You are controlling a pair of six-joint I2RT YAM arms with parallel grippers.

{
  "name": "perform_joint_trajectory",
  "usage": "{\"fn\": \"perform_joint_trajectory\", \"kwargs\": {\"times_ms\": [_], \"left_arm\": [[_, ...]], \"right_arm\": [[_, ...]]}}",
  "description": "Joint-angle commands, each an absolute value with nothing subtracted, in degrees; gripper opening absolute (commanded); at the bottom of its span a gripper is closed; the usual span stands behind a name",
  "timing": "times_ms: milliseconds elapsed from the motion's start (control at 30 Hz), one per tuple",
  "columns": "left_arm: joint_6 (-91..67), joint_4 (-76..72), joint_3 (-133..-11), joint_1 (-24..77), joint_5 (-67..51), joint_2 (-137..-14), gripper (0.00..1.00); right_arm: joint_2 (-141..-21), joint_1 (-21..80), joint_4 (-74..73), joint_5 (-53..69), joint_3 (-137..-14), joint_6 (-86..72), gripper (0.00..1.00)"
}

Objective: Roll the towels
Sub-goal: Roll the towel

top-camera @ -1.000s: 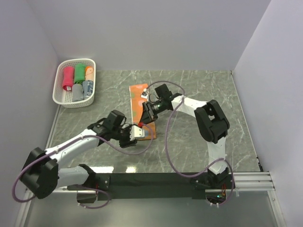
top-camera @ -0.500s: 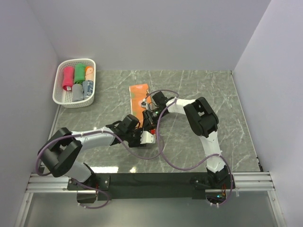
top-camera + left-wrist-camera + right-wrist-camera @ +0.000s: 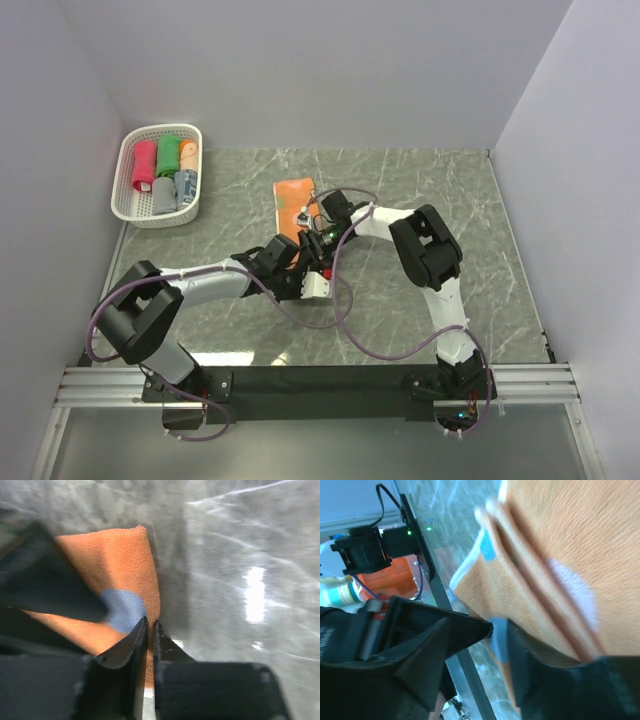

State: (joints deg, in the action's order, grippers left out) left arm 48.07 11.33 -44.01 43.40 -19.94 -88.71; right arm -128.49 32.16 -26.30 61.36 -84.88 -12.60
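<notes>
While both arms reach inward over the grey-green marbled counter (image 3: 430,175), my overhead camera shows their wrists meeting above the near end of a flat orange terry-cloth towel (image 3: 293,200) with light-blue patches. It lies near the middle of the counter, its long side running away from the bases. The far end is bare and the near end is hidden under the two wrists.

On the left wrist camera, the left jaws are drawn together to a thin slit right at the towel's edge. A strip of orange cloth shows between the black fingers (image 3: 122,647), so I read them as pinched on that edge. A round light-blue patch (image 3: 122,610) sits just beside the tips.

On the right wrist camera, which is blurred, the right jaws stand apart. The towel's stacked folds drape over one finger (image 3: 535,665), and a light-blue corner of cloth sits in the gap without being squeezed.

Off at the counter's far-left corner stands a white perforated plastic basket (image 3: 122,180). It holds short rolls side by side: a pink-red roll (image 3: 144,166), a green roll (image 3: 168,156), an orange roll (image 3: 189,153) and grey-blue rolls (image 3: 165,196).
</notes>
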Motion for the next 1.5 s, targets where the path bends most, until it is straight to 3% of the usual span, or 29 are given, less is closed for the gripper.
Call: {"fn": "perform_joint_trajectory", "kwargs": {"times_ms": [0,133,333,600,833,1033,1200,1467], "left_arm": [[45.36,25.12,-46.05,43.51,-29.35,-87.8,0.08],[43.69,30.23,-47.63,42.54,-33.04,-88.15,0.01],[41.22,40.94,-55.97,37.45,-41.91,-94.82,0.01],[43.5,56.06,-71.97,28.31,-54.04,-111.33,0.01],[46.06,66.53,-81.2,25.93,-56.6,-124.79,0.01],[42.54,65.83,-83.49,23.91,-55.37,-129.63,0.01],[42.72,68.29,-86.74,22.76,-55.55,-133.59,0.01],[41.93,67.94,-87.1,22.41,-54.67,-135.09,0.03]], "right_arm": [[-124.98,27.96,-31.18,57.22,-89.81,-8.1,0.6],[-122.0,22.95,-37.17,56.16,-93.95,-3.08,0.67],[-111.9,16.79,-38.75,52.3,-90.27,2.98,0.69],[-95.56,15.47,-32.71,50.89,-74.46,6.51,0.69],[-81.4,16.17,-22.06,47.47,-59.86,5.71,0.68],[-77.96,24.07,-21.98,43.78,-56.0,9.4,0.65],[-78.48,38.45,-16.36,33.68,-54.32,13.62,0.66],[-92.71,50.18,-9.59,22.77,-59.59,17.93,0.67]]}}
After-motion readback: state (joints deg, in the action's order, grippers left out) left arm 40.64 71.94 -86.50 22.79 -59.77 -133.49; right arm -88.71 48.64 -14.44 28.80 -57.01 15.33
